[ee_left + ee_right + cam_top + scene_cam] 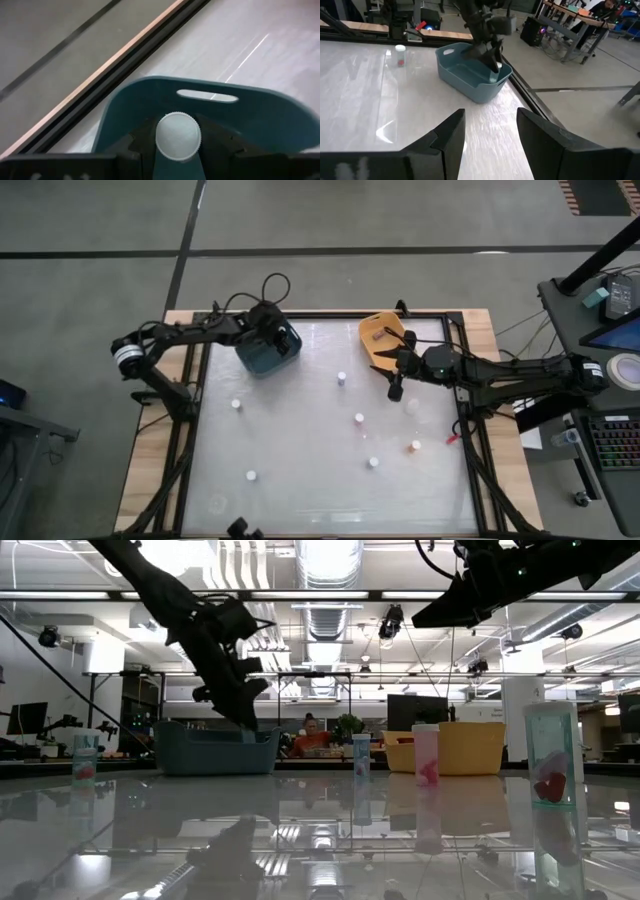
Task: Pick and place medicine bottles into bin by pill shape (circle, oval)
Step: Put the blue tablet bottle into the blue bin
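Note:
My left gripper is shut on a medicine bottle with a white ribbed cap, held in the teal bin at the table's far left. My right gripper stands open and empty above the table beside the yellow bin at the far right. Several other medicine bottles stand upright on their bases on the table, among them one near the middle, one at the left and an orange-tinted one at the right. My left gripper pinches the bottle between its two fingers, one on each side just under the white cap. The fingers slant downward toward the bin. The bottle hangs down into the teal bin; the cap hides its body.
A small red scrap lies by the table's right rail. Black frame rails run along the table's sides. Bottles stand scattered over the middle and near parts of the table.

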